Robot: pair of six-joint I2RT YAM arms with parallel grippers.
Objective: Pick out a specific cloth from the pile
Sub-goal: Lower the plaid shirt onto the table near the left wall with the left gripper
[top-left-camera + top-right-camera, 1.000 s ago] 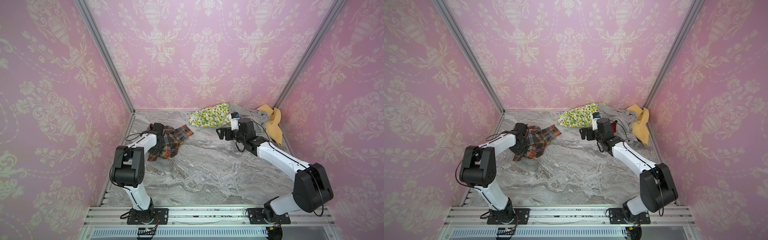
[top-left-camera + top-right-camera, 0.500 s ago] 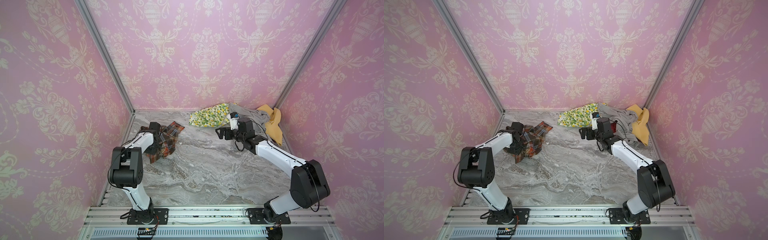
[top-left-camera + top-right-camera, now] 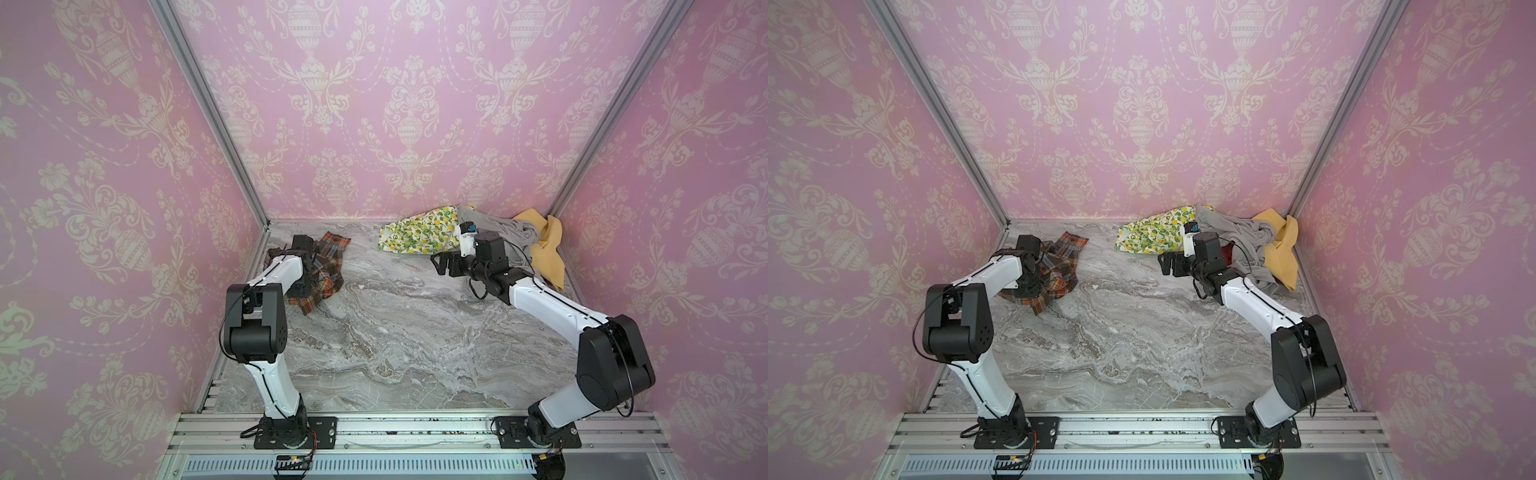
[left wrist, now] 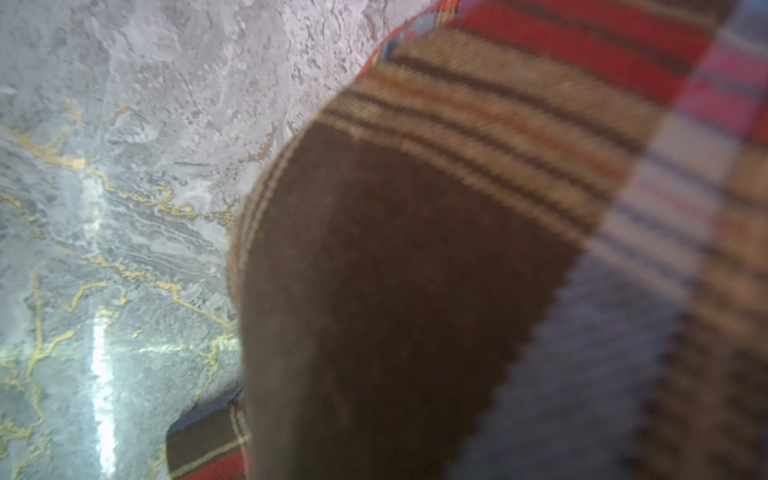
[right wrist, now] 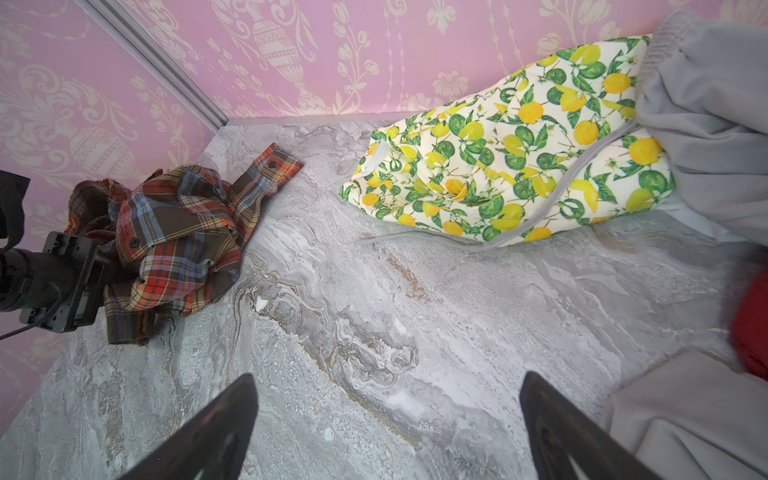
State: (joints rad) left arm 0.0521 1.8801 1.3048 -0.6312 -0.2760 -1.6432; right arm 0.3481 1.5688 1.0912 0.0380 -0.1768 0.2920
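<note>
Since the left gripper (image 3: 307, 270) has its jaws clamped shut on a bunch of the cloth (image 3: 323, 272) (the plaid one, brown, red-orange and blue checks), the grab itself looks sorted. The pinch is buried in fabric though, so I'm only fairly sure how much it's got. The cloth sits crumpled at the far left of the desk (image 3: 395, 332) by the wall, well apart from the pile (image 3: 494, 235) in the far right corner. The right gripper (image 3: 441, 264) hangs over bare desk just beside the lemon-print cloth (image 3: 419, 235), jaws wide and holding nothing. I'd lift a bit before moving so the loose tail doesn't drag, then let go on open desk, nowhere near the pile.
</note>
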